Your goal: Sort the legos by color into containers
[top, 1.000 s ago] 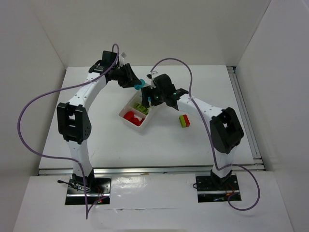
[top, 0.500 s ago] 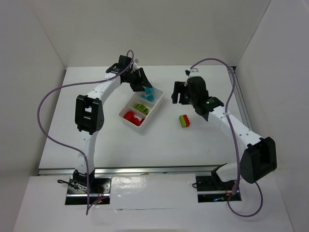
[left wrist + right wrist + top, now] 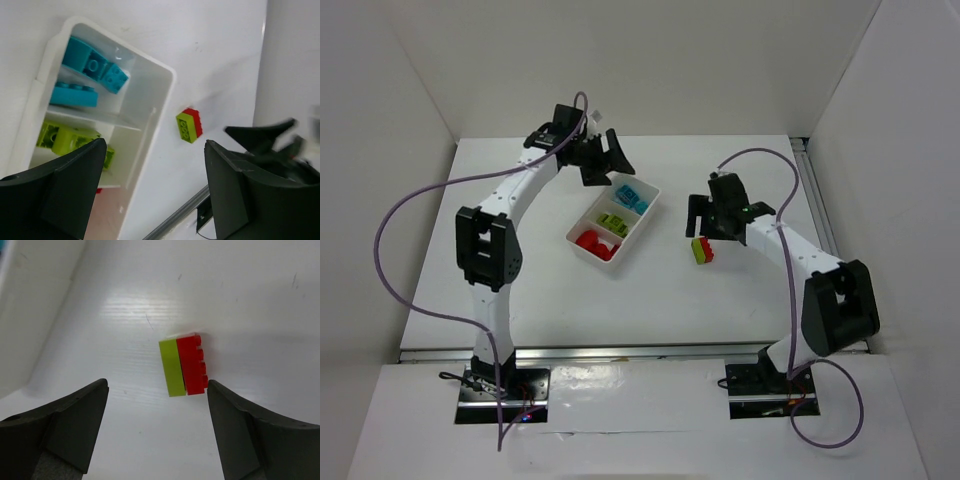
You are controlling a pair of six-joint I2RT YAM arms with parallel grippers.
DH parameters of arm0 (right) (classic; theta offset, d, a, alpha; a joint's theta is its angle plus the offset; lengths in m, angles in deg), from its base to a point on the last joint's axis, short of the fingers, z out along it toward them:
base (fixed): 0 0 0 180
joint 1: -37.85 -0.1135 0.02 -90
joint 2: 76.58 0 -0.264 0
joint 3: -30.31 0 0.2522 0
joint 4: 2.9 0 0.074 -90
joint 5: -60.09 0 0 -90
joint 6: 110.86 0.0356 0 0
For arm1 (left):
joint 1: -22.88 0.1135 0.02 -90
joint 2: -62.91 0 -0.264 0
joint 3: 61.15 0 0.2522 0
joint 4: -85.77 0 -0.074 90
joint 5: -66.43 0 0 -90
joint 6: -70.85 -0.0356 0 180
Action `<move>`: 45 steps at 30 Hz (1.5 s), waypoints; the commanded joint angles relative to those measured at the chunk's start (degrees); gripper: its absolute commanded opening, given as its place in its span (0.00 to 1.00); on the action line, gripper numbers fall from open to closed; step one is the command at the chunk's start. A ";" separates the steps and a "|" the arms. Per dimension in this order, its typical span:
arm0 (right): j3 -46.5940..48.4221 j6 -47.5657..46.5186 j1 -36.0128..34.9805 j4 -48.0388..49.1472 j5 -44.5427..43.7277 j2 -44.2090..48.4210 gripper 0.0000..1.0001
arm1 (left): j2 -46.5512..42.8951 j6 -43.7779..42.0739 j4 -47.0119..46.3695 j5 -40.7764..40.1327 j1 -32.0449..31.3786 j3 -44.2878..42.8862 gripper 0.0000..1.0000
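The white tray [image 3: 582, 250] lies mid-table with cyan legos [image 3: 632, 197] in its far compartment, lime green ones [image 3: 612, 220] in the middle and red ones [image 3: 592, 242] in the near one. My left gripper [image 3: 608, 165] hovers open and empty just beyond the tray's far end. In the left wrist view the gripper [image 3: 155, 190] looks down on the cyan legos [image 3: 90, 65], the green legos [image 3: 65, 137] and the tray rim [image 3: 165, 70]. A stacked green-and-red lego [image 3: 701, 250] lies on the table right of the tray. My right gripper [image 3: 705, 232] hangs open right above it [image 3: 182, 366], fingers apart on either side.
White walls enclose the table on the left, back and right. A metal rail [image 3: 825, 230] runs along the table's right edge. Purple cables loop off both arms. The tray's side wall [image 3: 30, 315] shows at the left of the right wrist view.
My left gripper opened and let a cyan lego go into the tray's far compartment, then drew back. The right arm swung from the tray to over the stacked lego.
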State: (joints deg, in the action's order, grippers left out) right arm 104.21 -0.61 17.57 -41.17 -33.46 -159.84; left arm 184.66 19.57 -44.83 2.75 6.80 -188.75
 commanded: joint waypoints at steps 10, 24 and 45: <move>-0.73 -1.44 0.15 -0.10 -0.84 -12.88 0.89 | -13.82 -7.60 3.38 2.67 -2.11 0.90 0.86; -2.48 -1.97 0.15 2.37 -0.84 -9.31 0.52 | -11.63 -9.27 4.97 8.03 -2.64 1.96 0.85; -5.03 -7.24 0.15 2.27 15.23 11.11 0.49 | -3.28 -5.06 -8.91 29.13 -11.60 7.14 1.00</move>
State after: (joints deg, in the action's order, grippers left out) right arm 99.05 -7.04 17.68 -40.27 -21.26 -150.64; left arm 179.90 13.62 -48.37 27.95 -4.04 -181.65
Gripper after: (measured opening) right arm 0.545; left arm 0.995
